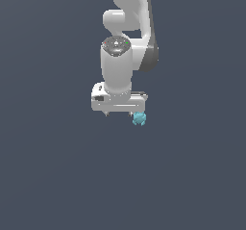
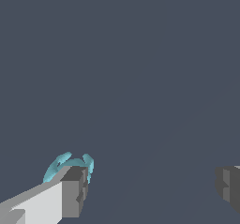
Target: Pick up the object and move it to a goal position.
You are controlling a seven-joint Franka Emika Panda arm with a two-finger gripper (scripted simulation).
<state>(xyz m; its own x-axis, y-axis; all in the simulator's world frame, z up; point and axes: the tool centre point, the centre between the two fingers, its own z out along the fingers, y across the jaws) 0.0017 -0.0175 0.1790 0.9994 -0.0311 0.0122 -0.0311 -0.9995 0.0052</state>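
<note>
Gripper (image 1: 119, 113) pointing down with fingers spread wide, gripping nothing, small turquoise blob (image 1: 139, 119) just outside one fingertip (image 2: 75, 190), apparently touching.

Plain dark grey-blue floor (image 1: 53, 176), small turquoise blob (image 1: 139, 119) near it.

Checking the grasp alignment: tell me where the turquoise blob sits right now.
In the exterior view the turquoise blob sits just below the gripper, toward that view's right. In the wrist view it peeks from behind one fingertip, not between the wide-open jaws.
</note>
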